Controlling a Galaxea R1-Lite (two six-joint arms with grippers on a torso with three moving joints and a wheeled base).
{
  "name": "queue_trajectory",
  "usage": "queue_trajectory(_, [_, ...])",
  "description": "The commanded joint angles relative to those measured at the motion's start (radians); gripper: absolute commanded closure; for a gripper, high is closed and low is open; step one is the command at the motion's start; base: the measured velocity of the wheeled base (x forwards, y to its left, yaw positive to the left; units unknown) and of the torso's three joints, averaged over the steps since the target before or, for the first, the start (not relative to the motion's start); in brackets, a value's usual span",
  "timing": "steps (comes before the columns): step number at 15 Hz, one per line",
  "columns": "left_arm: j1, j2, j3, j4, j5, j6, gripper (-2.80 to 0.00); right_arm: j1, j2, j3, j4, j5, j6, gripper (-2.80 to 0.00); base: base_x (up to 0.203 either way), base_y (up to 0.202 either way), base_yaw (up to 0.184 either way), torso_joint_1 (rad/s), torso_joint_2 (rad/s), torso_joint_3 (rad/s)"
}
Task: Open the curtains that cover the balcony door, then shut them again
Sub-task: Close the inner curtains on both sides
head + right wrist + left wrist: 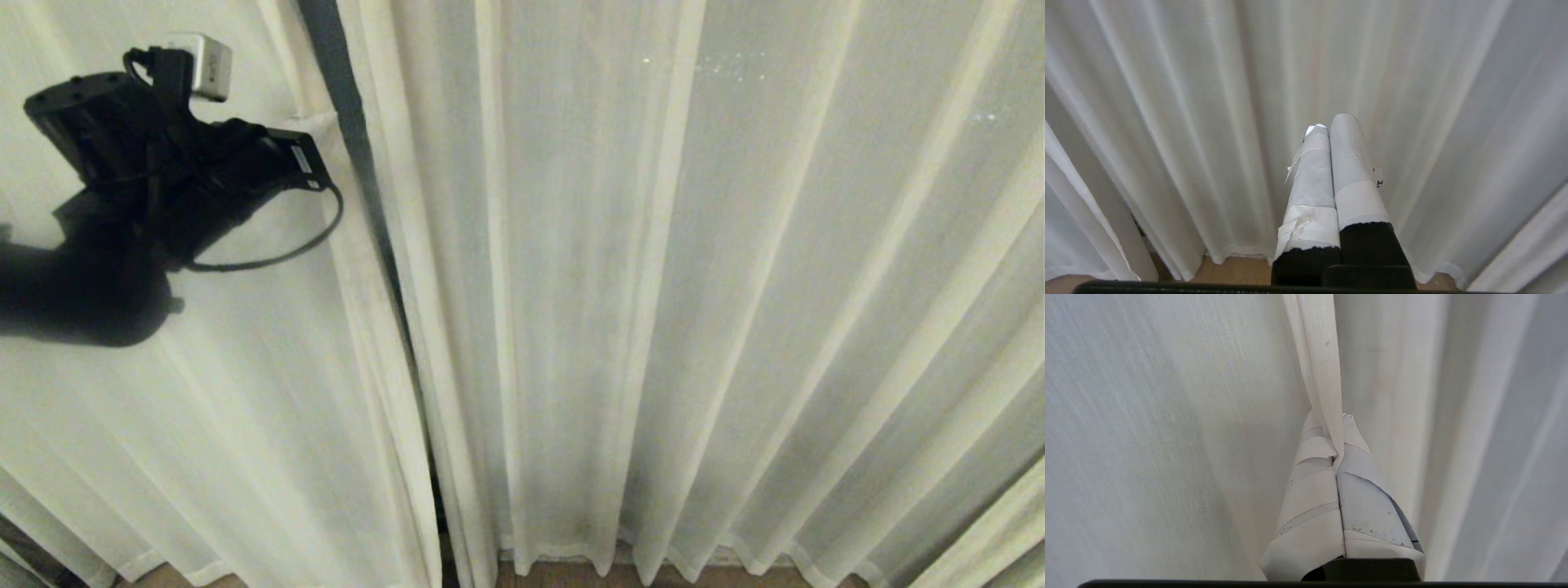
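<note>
1. Left wrist view, nearest first: the left gripper [1340, 457] has its tape-wrapped fingers [1314, 490] clenched on the hemmed inner edge of the left curtain panel [1167, 437]. A thin fold of cloth runs out from between the tips. The pinch sits on the edge, probably because that is the part that drags the whole panel along its rail.

2. Right wrist view: the right gripper [1331, 126] is shut on nothing, its taped fingers [1349, 163] pressed together. It hangs apart from the pleats of the right curtain panel [1208, 102], apparently parked while the other arm works.

3. Head view: the left gripper's black body [163, 175] is raised at the left panel's inner edge. A narrow dark gap [351, 122] separates the two panels, so the curtains stand all but closed. Whether this is the start of opening or the end of closing cannot be told.

4. Farthest, the balcony door is hidden behind the cloth; only darkness shows through the gap. The rail is cut off above. A strip of wooden floor [555, 576] shows below the wavy hems.
</note>
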Motion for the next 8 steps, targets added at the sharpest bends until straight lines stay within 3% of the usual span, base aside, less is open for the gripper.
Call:
queue_trajectory(1, [-0.002,0.004,0.002,-0.006,-0.001,0.0,0.0,0.001,0.0,0.0,-0.001,0.0,0.0,0.0,0.0,-0.181,0.005,0.005,0.0,0.003])
queue_trajectory(8, [-0.002,0.004,0.003,-0.006,-0.001,0.0,0.0,0.001,0.0,0.0,-0.001,0.0,0.0,0.0,0.0,-0.183,0.004,0.003,0.0,0.004])
